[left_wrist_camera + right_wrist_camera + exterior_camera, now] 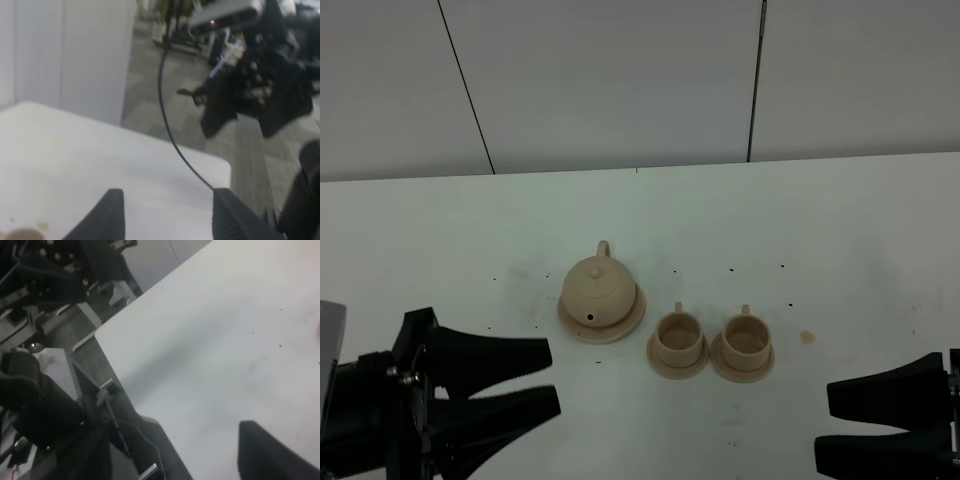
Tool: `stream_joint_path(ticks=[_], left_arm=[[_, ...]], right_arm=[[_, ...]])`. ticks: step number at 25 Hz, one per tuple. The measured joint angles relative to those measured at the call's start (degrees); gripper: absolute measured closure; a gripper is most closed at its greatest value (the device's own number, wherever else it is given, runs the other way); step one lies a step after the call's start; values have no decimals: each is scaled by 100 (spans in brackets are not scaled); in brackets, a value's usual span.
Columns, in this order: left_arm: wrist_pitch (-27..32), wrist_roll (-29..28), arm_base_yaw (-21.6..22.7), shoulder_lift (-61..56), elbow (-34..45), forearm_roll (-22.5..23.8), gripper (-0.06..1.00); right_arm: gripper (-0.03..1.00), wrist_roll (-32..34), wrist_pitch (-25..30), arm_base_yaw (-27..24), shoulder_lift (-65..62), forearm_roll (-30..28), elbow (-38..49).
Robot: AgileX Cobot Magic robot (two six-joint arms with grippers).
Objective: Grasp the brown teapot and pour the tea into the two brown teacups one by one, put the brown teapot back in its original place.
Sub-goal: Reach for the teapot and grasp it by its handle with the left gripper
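The brown teapot (598, 288) sat on its wide saucer (620, 333) beside the two brown teacups (678, 338) on the worktop (820, 230), while the left fingers (510, 352) and right fingers (890, 385) hung wide apart and empty, apparently readied for a grasp.

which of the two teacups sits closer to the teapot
The left-hand teacup in the exterior view, just beside the saucer under the teapot. The other teacup stands farther right, with the first one between it and the pot.
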Motion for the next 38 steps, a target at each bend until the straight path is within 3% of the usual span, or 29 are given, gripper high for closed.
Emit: stream_joint_path(ticks=[6,9,12,16,20,23,28,34,38], left_arm=[[-3,15,0,0,0,-287,48],[-3,15,0,0,5,-287,48],[-44,-59,0,0,5,-287,48],[-187,-218,0,0,5,-287,48],[-293,-244,0,0,5,-287,48],[-303,-244,0,0,5,-287,48],[-311,-341,0,0,5,-287,48],[-370,-453,0,0,5,-287,48],[-399,-628,0,8,5,-287,48]], right_arm=[[56,-131,-353,0,-688,84,-315],[60,226,-948,0,-1255,-116,-685],[60,1101,-1872,0,-1839,-747,-953],[61,3055,-2460,0,-2391,-2424,-1004],[61,5244,-2388,0,-2650,-4356,-1004],[61,6132,-2255,0,-2889,-5293,-1004],[61,6763,-1911,0,-3619,-5703,-1004],[61,8054,-907,0,-4506,-6739,-1008],[61,8402,-307,0,-4940,-7351,-1008]])
